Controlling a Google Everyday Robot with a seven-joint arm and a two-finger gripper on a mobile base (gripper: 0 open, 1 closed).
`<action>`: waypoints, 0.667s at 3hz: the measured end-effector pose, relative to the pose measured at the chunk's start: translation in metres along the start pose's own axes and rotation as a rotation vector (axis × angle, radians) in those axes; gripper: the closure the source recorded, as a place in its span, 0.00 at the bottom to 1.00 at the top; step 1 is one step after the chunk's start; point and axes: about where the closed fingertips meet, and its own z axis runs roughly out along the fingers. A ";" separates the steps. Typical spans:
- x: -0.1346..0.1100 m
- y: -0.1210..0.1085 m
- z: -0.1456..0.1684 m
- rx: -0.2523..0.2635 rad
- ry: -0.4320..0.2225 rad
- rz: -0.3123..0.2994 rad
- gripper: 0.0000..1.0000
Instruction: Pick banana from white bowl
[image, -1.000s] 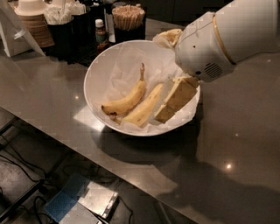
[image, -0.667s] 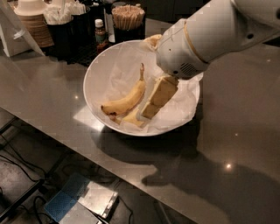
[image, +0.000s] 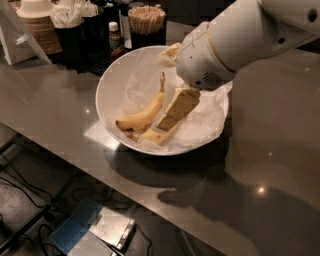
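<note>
The white bowl (image: 109, 85), lined with crumpled white paper, sits on the grey counter. Two bananas lie in it. The curved one with a long thin stem (image: 141, 118) is on the left. The banana (image: 151, 136), straighter and paler, lies just right of it, and only its lower end shows. My gripper (image: 169, 121) reaches down into the bowl from the upper right, right over that banana and hiding most of it. The white arm (image: 235, 42) covers the bowl's back right rim.
Behind the bowl stand black holders with wooden stirrers (image: 146, 14), a small bottle (image: 115, 35) and stacked cups with lids (image: 37, 22). The counter's front edge (image: 75, 162) runs diagonally below the bowl, with the floor and cables beyond it.
The arm has swung left and lower into the bowl. The gripper went from beside the straighter banana to over it. Neither banana has shifted.
</note>
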 end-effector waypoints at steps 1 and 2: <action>0.000 0.000 0.000 0.000 0.000 0.000 0.25; 0.000 0.000 0.000 0.000 0.000 0.000 0.25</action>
